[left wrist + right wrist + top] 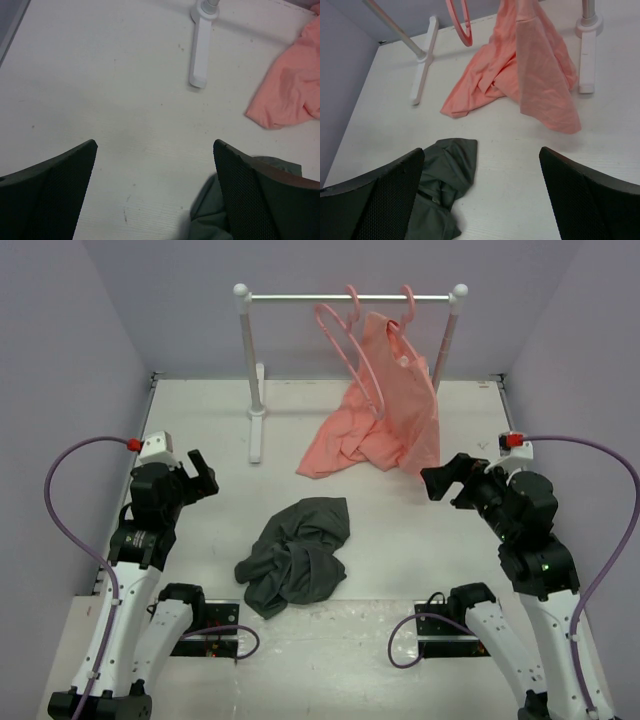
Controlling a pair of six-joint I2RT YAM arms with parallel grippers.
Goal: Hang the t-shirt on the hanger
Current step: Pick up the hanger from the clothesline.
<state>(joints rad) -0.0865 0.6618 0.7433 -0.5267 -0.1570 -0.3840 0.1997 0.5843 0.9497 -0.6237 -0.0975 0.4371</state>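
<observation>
The left arm (138, 540) and right arm (536, 558) stand raised and bent, with the left pincer (206, 476) and right pincer (442, 478) both spread wide, empty and angled inward.

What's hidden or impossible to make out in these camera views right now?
- t-shirt: top view, crumpled over itself, collar and sleeves indistinguishable.
- Left wrist view: the bottom edge and a finger of the left tool hide most of it.
- hanger: right wrist view shows only a loop, cut by the top edge.
- second hanger: top view, frame covered by the salmon shirt.
</observation>
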